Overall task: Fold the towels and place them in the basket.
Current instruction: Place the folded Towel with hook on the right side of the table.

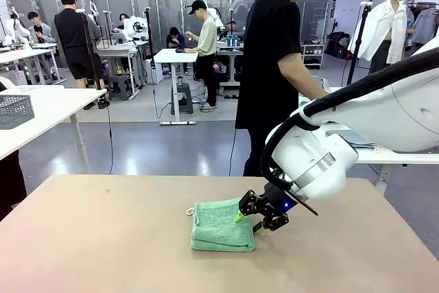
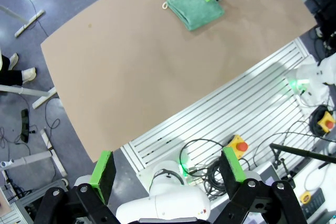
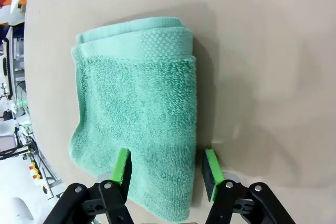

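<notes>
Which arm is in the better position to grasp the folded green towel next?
Right. The right gripper is at the edge of the green towel, jaws open around it. The left gripper hangs open high above the table, far from the towel.

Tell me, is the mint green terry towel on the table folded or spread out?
Folded. The mint green terry towel lies as a compact rectangle, with stacked layers showing at one edge.

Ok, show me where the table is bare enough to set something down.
Free: the wide stretch of table on the robot's left of the green towel, the strip between the towel and the near edge, and the right end beyond the right gripper. Crowded: the towel's right edge, where that gripper's open fingers straddle it.
</notes>
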Motion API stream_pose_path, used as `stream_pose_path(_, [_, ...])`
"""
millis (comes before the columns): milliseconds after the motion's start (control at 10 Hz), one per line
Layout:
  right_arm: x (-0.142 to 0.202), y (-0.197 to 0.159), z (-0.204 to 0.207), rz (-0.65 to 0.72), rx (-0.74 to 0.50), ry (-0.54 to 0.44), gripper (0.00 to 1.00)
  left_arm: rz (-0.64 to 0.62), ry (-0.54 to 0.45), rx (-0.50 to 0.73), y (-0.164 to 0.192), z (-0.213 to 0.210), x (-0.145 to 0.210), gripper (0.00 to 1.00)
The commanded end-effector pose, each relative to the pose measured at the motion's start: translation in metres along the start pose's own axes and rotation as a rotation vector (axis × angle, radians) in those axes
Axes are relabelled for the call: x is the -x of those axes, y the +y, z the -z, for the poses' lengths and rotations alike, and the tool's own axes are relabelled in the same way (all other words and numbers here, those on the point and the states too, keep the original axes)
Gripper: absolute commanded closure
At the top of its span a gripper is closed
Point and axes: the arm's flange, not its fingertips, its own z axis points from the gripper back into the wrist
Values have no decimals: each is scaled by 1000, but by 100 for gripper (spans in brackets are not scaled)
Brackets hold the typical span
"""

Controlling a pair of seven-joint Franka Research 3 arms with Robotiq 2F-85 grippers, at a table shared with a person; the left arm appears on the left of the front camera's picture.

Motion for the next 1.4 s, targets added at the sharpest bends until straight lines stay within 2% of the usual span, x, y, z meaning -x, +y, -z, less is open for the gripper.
stream_pose_path(0, [-2, -1, 15, -17, -38, -5, 32, 15, -11, 16, -8, -7, 6, 0])
stream_pose_path(100, [-2, 0, 17, -6, -34, -13, 56, 15, -11, 16, -8, -7, 6, 0])
stream_pose_path(200, [-2, 1, 17, -16, -33, -21, 92, 15, -11, 16, -8, -7, 6, 0])
stream_pose_path(300, [-2, 3, 17, -20, -23, -17, 100, 15, -11, 16, -8, -7, 6, 0])
stream_pose_path(1000, [6, 10, 13, -35, -23, 13, 100, 15, -11, 16, -8, -7, 6, 0])
stream_pose_path(1300, [-1, 8, 12, -7, -13, 9, 100, 15, -11, 16, -8, -7, 6, 0])
